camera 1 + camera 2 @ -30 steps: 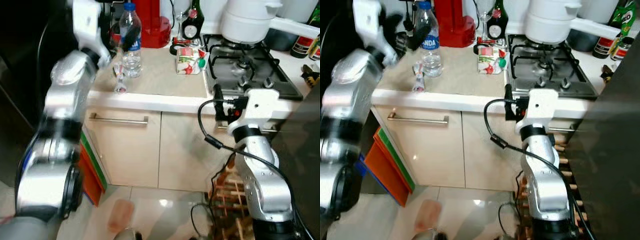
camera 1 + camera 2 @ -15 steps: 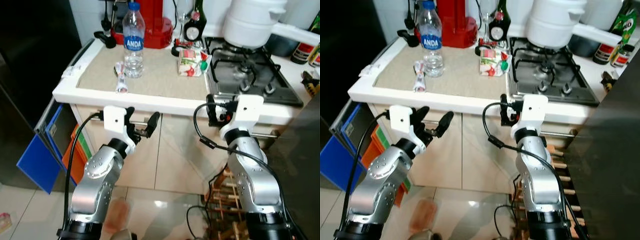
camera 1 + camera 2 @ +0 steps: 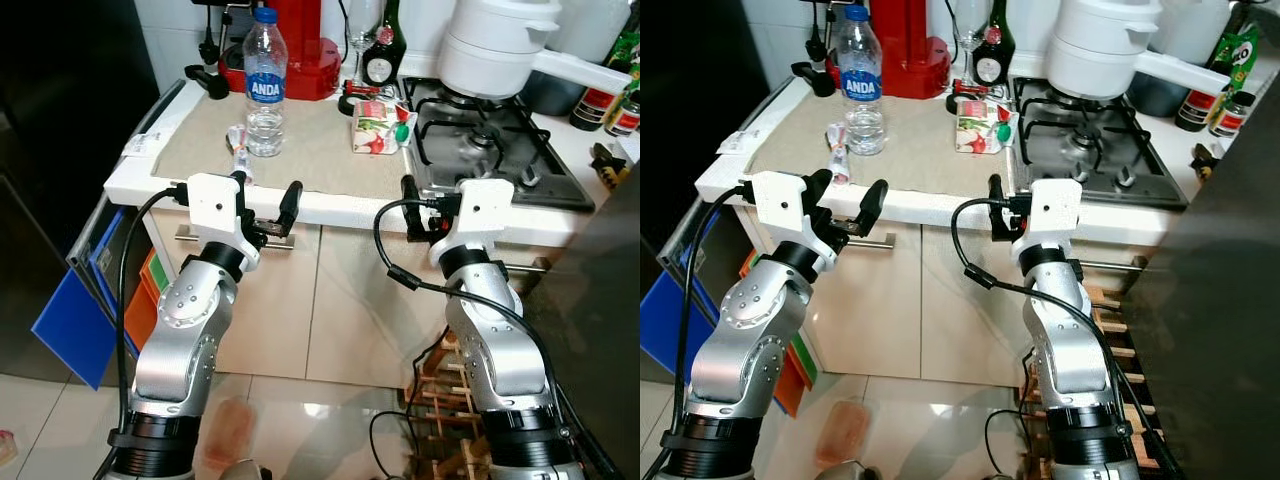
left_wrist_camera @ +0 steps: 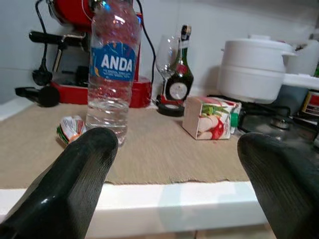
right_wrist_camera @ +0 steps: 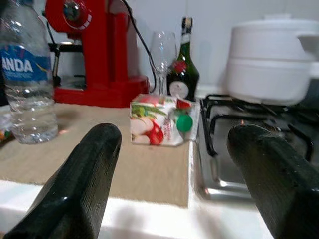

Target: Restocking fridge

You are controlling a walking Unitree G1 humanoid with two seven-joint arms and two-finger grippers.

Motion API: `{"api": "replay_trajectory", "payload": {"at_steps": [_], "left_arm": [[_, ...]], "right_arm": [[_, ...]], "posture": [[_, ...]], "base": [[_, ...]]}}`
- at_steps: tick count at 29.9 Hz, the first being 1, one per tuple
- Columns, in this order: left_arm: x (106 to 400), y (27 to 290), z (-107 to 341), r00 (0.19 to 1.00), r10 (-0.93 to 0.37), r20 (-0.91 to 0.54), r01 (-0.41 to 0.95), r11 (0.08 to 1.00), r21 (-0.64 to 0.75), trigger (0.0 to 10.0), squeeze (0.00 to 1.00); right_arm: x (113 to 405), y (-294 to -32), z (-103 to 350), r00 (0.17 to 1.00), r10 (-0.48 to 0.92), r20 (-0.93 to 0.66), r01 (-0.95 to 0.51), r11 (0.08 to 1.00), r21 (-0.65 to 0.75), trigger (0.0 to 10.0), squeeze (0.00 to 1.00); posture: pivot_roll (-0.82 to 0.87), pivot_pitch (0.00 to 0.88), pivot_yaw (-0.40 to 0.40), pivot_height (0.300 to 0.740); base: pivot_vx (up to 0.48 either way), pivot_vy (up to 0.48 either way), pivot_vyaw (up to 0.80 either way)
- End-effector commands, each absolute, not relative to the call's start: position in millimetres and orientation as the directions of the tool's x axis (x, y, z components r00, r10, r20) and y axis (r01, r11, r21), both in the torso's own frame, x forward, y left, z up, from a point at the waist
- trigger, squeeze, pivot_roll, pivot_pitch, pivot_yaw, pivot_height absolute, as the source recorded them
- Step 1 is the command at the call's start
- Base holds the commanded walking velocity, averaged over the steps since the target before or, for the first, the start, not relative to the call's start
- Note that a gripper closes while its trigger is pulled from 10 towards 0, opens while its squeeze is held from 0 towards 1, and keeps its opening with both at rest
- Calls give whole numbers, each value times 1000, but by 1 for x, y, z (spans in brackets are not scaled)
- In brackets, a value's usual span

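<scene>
On the beige counter mat (image 3: 310, 150) stands a clear ANDA water bottle (image 3: 265, 85), with a small crumpled packet (image 3: 240, 160) beside its base. A juice carton (image 3: 378, 125) printed with fruit lies further right, near the stove. My left gripper (image 3: 266, 200) is open at the counter's front edge, just below and in front of the bottle, holding nothing. My right gripper (image 5: 174, 134) is open too, level with the counter edge and facing the juice carton (image 5: 162, 122), apart from it.
A red coffee machine (image 3: 300, 50), a wine glass (image 4: 167, 57) and a dark bottle (image 3: 380, 50) line the back. A white pot (image 3: 500, 45) sits on the gas stove (image 3: 500, 150). A blue panel (image 3: 75, 320) leans at lower left, a wooden rack (image 3: 440, 400) stands on the floor, and a dark door (image 3: 605, 290) is at the right.
My left arm came down from beside the bottle to the counter's front edge. Both grippers then rose a little toward counter height. The camera has hardly shifted.
</scene>
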State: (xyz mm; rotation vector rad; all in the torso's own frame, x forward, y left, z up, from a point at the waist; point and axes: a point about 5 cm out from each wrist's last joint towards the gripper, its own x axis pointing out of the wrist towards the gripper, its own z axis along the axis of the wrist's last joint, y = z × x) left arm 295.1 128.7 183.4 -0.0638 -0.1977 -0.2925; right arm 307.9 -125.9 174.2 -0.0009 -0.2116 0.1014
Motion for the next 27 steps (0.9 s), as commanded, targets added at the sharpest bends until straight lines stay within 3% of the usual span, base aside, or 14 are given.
{"api": "replay_trajectory", "payload": {"at_steps": [1, 10, 16, 23, 27], "left_arm": [[294, 127, 193, 926, -274, 260, 288, 957, -19, 10000, 0], [292, 118, 221, 870, -314, 380, 307, 948, 82, 10000, 0], [296, 112, 222, 861, -362, 357, 343, 932, 117, 10000, 0], [299, 116, 224, 874, -322, 364, 325, 944, 55, 10000, 0], [298, 116, 224, 877, -307, 369, 315, 948, 40, 10000, 0]], "right_arm": [[310, -127, 173, 973, 104, 208, -102, 995, -22, 10000, 0], [316, -125, 175, 968, 110, 228, -104, 994, -37, 10000, 0], [319, -123, 176, 965, 114, 238, -106, 993, -46, 10000, 0], [320, -124, 174, 965, 113, 236, -104, 993, -50, 10000, 0], [321, -123, 173, 965, 123, 232, -114, 992, -52, 10000, 0]], "posture": [[105, 0, -53, 740], [107, 0, -52, 740], [108, 0, -52, 740], [109, 0, -54, 740], [116, 0, -61, 740]], "base": [[428, 0, 0], [428, 0, 0], [435, 0, 0], [439, 0, 0], [338, 339, 0]]}}
